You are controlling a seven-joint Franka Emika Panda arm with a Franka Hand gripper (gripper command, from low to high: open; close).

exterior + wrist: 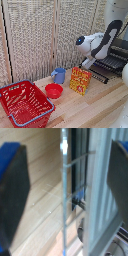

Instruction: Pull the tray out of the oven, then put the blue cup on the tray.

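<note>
Wrist view: I see the pincer (pixel 65 193) spread open, its blurred fingers (pixel 12 198) flanking the oven (pixel 97 188) door's edge. Exterior view: oven cut off behind the arm; tray (pixel 111 62) partly visible beside the pincer. Blue cup (pixel 59 75) stands well apart on the surface (pixel 95 107).

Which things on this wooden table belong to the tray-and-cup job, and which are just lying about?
Belong to the job:
- flat dark metal rack tray
- boxy toaster oven
- small light-blue plastic cup
- robot gripper

Just lying about:
- small red bowl
- red plastic shopping basket
- red and yellow packet
</note>
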